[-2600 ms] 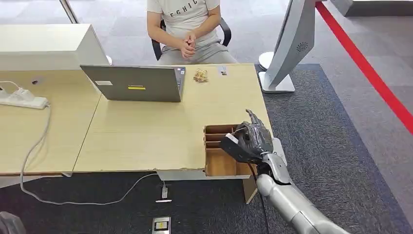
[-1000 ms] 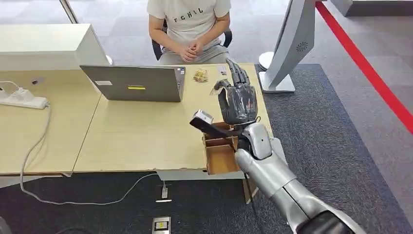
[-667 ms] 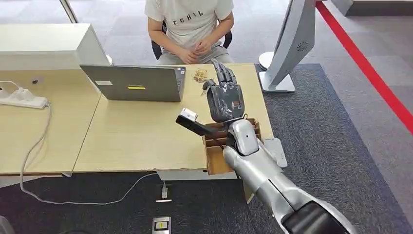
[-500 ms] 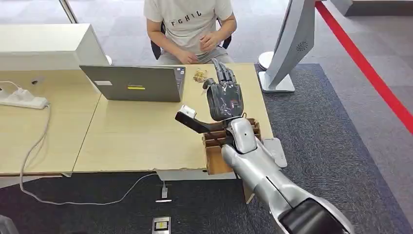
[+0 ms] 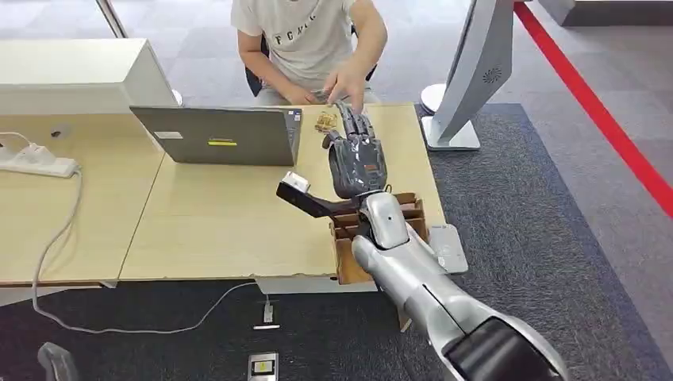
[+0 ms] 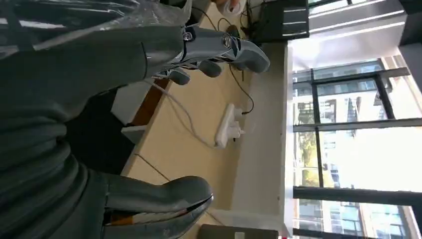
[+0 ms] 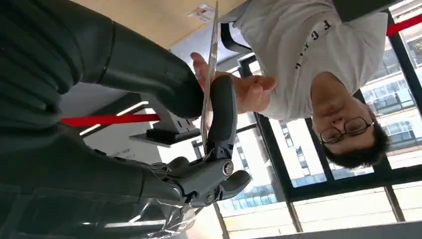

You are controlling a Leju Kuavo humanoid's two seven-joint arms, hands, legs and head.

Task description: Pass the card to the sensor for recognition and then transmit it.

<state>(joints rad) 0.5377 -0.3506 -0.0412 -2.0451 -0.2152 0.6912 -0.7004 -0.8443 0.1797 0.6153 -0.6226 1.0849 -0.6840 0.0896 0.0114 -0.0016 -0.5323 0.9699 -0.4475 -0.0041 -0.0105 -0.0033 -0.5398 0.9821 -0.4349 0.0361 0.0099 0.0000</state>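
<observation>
One hand matters here, my right hand, raised over the far right part of the desk with its fingers pointing away from me. Nearest to me, at the desk's near right corner, the cardboard box with dividers sits under my forearm. In the right wrist view the card shows edge-on, pinched between the thumb and a finger, so that hand is gripping it. Just beyond the card, a person's hand reaches in from the far edge of the desk, close to my fingertips; I cannot tell whether it touches the card. A laptop stands toward the far edge, to the left. My left hand holds nothing, its fingers slightly curled and apart, with the desk's left part and a power strip beyond it. I judge this to be the handover step. I cannot pick out the sensor, so I can't confirm the scan. Next, I would hold the card steady until the person has a firm hold, then loosen thumb and finger without jerking.
</observation>
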